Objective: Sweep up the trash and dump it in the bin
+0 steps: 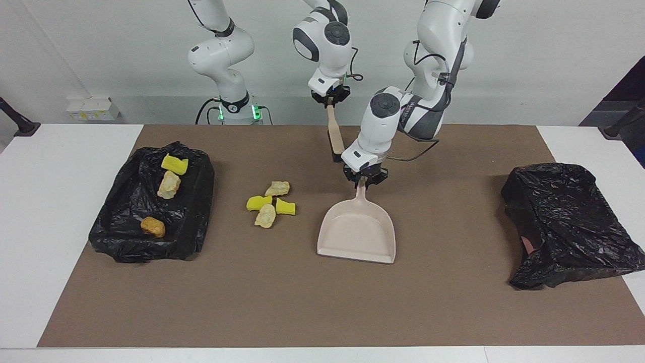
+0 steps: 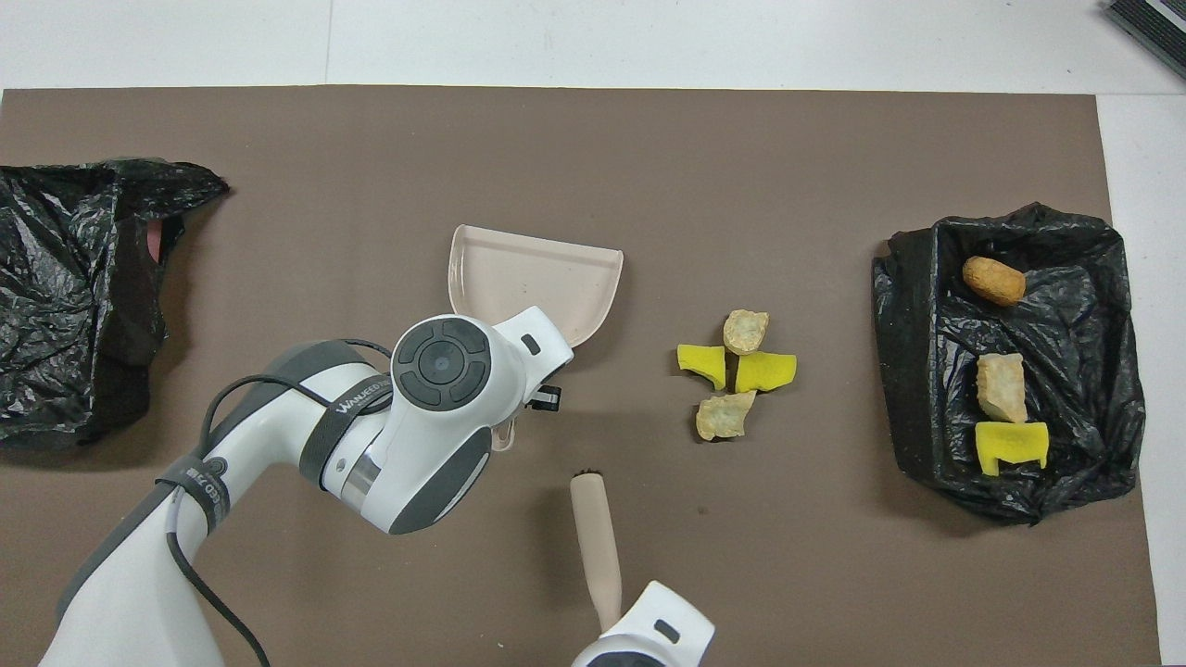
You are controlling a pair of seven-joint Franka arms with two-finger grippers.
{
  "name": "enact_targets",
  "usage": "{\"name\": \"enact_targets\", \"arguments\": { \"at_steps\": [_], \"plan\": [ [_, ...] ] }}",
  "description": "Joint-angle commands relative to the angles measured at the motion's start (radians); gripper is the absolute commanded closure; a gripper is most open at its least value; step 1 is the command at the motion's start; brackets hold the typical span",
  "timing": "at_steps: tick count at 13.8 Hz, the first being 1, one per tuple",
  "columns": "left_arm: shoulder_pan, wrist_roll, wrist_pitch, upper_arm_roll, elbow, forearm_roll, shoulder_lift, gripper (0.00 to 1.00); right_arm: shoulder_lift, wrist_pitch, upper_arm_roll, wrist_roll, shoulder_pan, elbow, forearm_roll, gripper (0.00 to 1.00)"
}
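Four trash chunks (image 1: pixel 270 202) clustered on the brown mat (image 1: pixel 322 302) left of frame centre in the facing view: two yellow sponge pieces, two pale lumps. Three more in the black-lined bin (image 1: pixel 151 204) at mid-left. Beige dustpan (image 1: pixel 357 233) at centre, handle clamped in the left gripper (image 1: pixel 364 177). Above it, right gripper (image 1: pixel 330 97) closed on the beige brush (image 1: pixel 334 136), tilted, off the mat. Second black bag (image 1: pixel 564 224) at mid-right.
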Motion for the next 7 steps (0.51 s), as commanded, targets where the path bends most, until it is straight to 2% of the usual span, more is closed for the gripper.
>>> {"name": "enact_targets", "arguments": {
  "at_steps": [1,3,5,7],
  "plan": [
    [0.021,0.056,-0.006,-0.005,0.024,0.08,-0.014,1.0,-0.12,-0.098,0.008,-0.141,-0.128,-0.036,-0.061,1.0],
    [0.035,0.236,-0.079,0.002,0.029,0.078,-0.028,1.0,-0.16,-0.14,0.008,-0.218,-0.249,-0.035,-0.12,1.0],
    [0.038,0.458,-0.15,0.013,0.03,0.078,-0.035,1.0,-0.142,-0.125,0.011,-0.331,-0.38,-0.029,-0.217,1.0],
    [0.038,0.627,-0.179,0.044,0.035,0.078,-0.038,1.0,-0.043,-0.074,0.01,-0.52,-0.521,0.015,-0.327,1.0]
  ]
}}
